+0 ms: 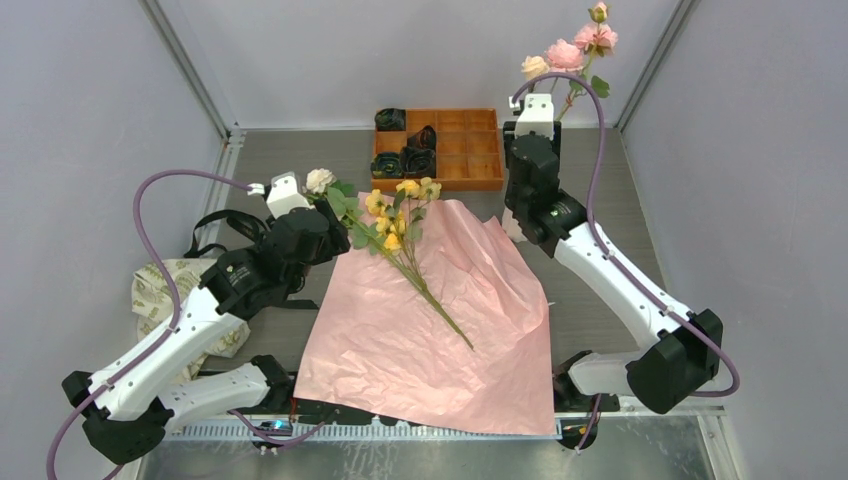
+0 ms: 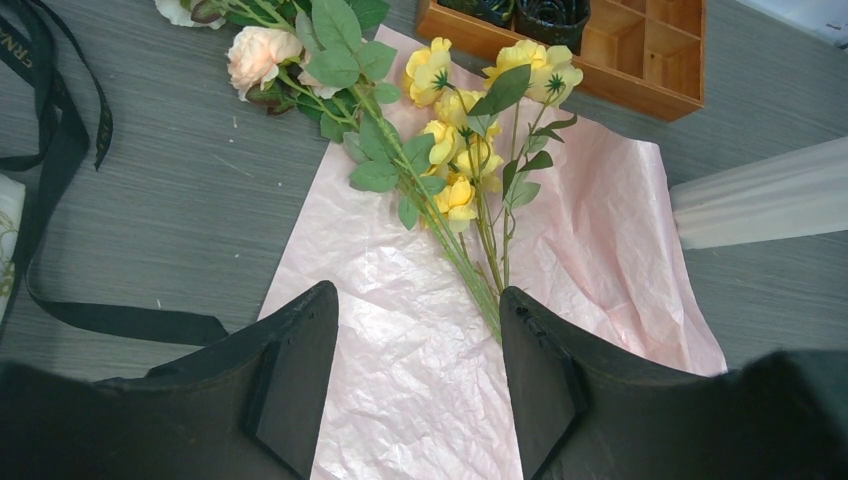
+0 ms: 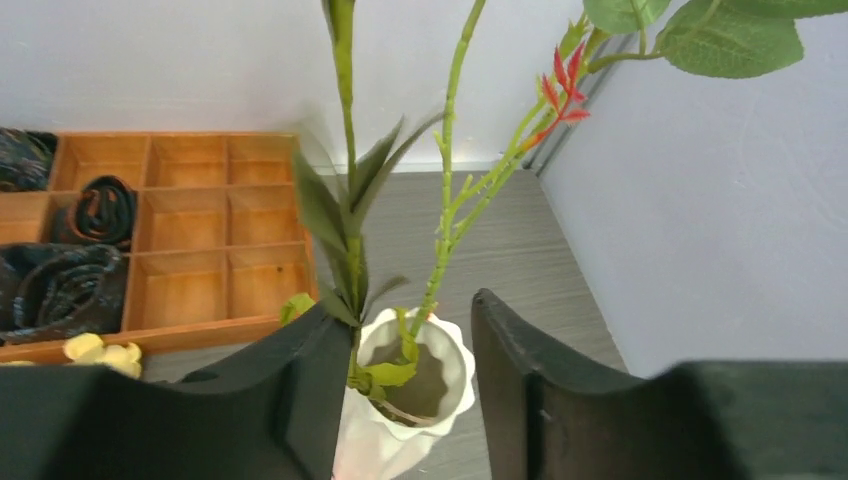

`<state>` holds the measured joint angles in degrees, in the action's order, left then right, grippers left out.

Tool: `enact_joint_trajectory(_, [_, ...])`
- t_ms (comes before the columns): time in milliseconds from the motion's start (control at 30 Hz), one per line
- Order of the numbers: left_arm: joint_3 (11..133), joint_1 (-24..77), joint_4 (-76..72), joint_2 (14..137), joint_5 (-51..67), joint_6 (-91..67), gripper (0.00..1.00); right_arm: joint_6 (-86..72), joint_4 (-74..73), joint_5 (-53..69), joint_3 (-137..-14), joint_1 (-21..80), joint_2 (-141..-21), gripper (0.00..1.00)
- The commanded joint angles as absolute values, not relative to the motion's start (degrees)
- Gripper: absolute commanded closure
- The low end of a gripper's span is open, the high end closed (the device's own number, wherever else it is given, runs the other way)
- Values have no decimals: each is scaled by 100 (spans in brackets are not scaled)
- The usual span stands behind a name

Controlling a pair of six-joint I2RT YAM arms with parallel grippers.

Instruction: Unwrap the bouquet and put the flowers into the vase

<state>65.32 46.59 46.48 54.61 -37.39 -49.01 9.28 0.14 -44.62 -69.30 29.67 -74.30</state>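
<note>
Hovers with the left end effector (image 2: 418, 295) partly open, empty, above yellow flowers (image 2: 455, 150) lying on pink paper (image 2: 400, 390) on the tabletop (image 2: 200, 200). Hovers by the green stems in the white vase (image 3: 462, 375) with the right end effector (image 3: 412, 305), parted and gripping nothing.

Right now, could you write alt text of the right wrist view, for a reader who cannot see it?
The right gripper, its two black fingers open, frames a white vase with a scalloped rim, in which several green flower stems stand. To the left, on the grey table, an orange compartment tray holds dark rolled rosettes.
</note>
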Motion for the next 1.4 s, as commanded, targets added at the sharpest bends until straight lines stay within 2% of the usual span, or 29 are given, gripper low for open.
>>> enact_joint_trajectory(0, [6553,4651,4412,5442,-3740,-4912,39,624,-252,-4832,-7115,2933,-7457,41])
enact_joint_trajectory(133, [6557,4652,4412,5461,-3731,-4913,39,340,-613,-4697,-7282,2931,-7375,30])
enact_joint_trajectory(533, [6557,4650,4374,5524,-3705,-4913,39,-155,-1892,-5055,-8145,2934,-7337,27])
enact_joint_trajectory(700, [6576,4650,4368,5529,-3700,-4898,39,-411,-2201,-4539,-8387,2930,-7139,26])
enact_joint_trajectory(800, [6574,4655,4360,5544,-3693,-4896,39,-529,-2359,-4288,-8649,2934,-7099,22])
enact_joint_trajectory(1000, [6583,4656,4363,5530,-3683,-4883,39,-745,-3164,-4122,-9528,2931,-7519,19])
enact_joint_trajectory(1367, [6575,4654,4421,5505,-3766,-4860,39,-844,-3092,-3969,-9690,2935,-7188,19])
